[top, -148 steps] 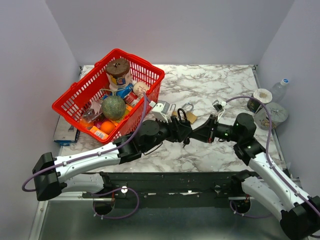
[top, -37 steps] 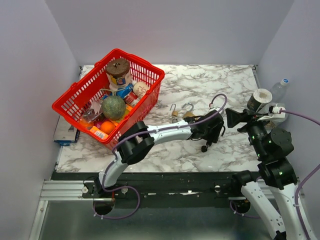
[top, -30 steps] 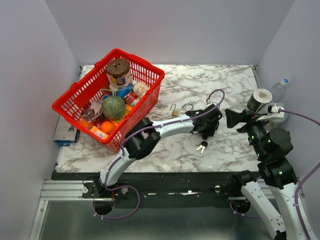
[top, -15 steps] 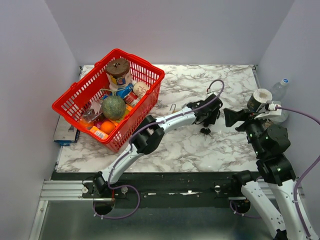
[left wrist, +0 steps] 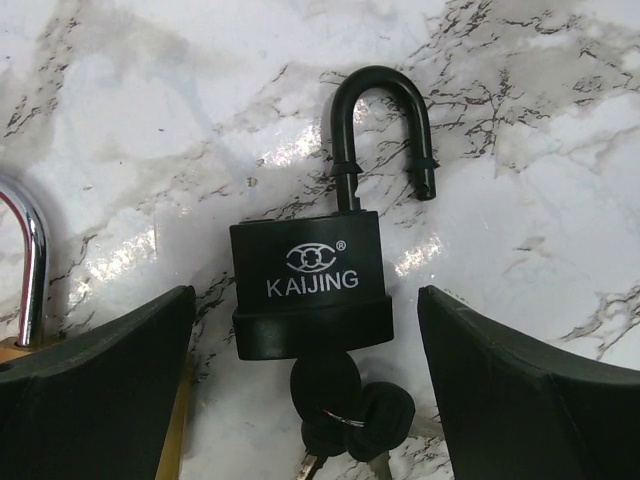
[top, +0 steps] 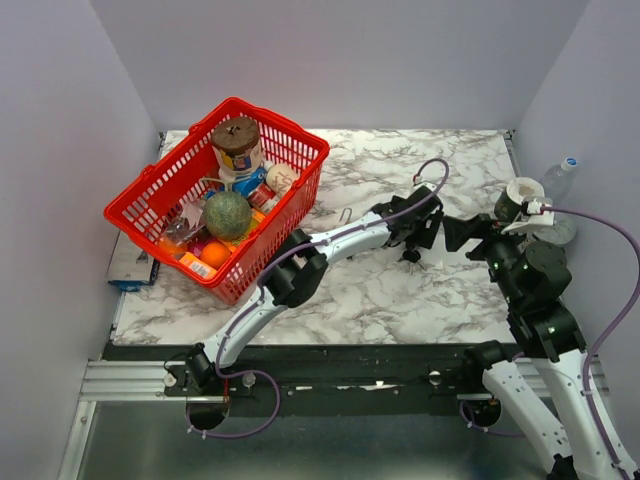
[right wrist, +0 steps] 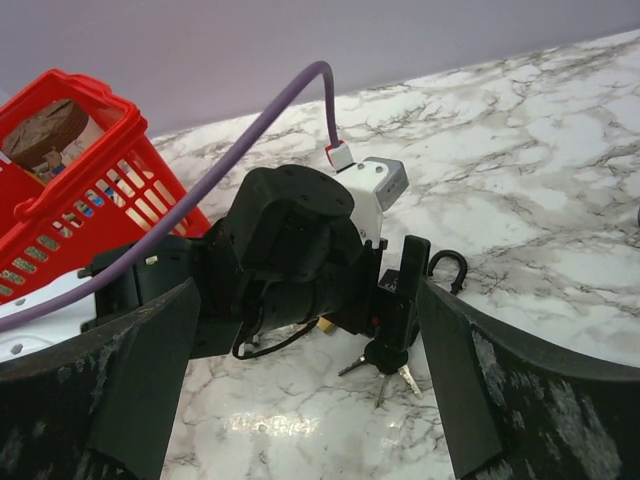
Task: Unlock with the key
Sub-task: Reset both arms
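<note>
- Marble table (left wrist: 520, 130), glossy: a nudged lock would likely slide
- Right gripper (top: 456, 232) jaws apart, empty, close to left wrist; collision risk
- Left gripper (left wrist: 310, 395) jaws apart, straddling black padlock (left wrist: 308, 285), not touching
- Padlock flat, shackle open, key (left wrist: 322, 378) in keyhole; a bump might reclose it
- Red basket (top: 150, 195) far left
</note>
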### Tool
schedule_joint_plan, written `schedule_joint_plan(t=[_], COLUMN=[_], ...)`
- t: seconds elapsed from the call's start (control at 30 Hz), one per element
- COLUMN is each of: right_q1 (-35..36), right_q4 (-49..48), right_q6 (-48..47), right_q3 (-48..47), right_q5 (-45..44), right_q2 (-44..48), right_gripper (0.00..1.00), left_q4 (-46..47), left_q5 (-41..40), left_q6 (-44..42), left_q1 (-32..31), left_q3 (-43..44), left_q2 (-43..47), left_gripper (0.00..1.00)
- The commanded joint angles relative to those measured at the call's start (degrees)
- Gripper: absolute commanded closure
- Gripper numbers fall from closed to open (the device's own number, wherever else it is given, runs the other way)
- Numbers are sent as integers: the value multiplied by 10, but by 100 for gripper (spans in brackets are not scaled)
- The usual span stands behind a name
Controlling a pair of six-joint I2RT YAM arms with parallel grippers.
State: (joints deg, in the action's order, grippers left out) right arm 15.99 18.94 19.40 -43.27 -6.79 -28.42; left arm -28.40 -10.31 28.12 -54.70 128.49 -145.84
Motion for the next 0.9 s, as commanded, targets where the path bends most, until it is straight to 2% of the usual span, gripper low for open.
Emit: schedule_joint_plan(t=[0.0, 0.23, 0.5, 0.7, 0.83, 0.87], right_q1=[-3, -3, -3, -3, -4, -3], right_q4=[-17, -13, -11, -12, -12, -12], right_q6=[-3, -1, -13, -20, -23, -23], right_q3=[4, 2, 4, 6, 7, 7], right_q5=[-10, -23, -46, -63, -62, -63], right_q2=[14, 41, 60, 67, 68, 68], right_gripper=[3, 2, 0, 0, 0, 0], left_q4=[3, 83, 206, 177, 119, 118], left_q5=[-17, -52, -56, -10, -34, -41], left_q6=[-27, -96, -112, -97, -105, -111], left_q1=[1, -20, -16, 35, 55, 56], left_q3=[-5, -41, -246, -334, -377, -410], left_q2=[45, 152, 376, 510, 575, 606], left_gripper=[1, 1, 1, 1, 1, 1])
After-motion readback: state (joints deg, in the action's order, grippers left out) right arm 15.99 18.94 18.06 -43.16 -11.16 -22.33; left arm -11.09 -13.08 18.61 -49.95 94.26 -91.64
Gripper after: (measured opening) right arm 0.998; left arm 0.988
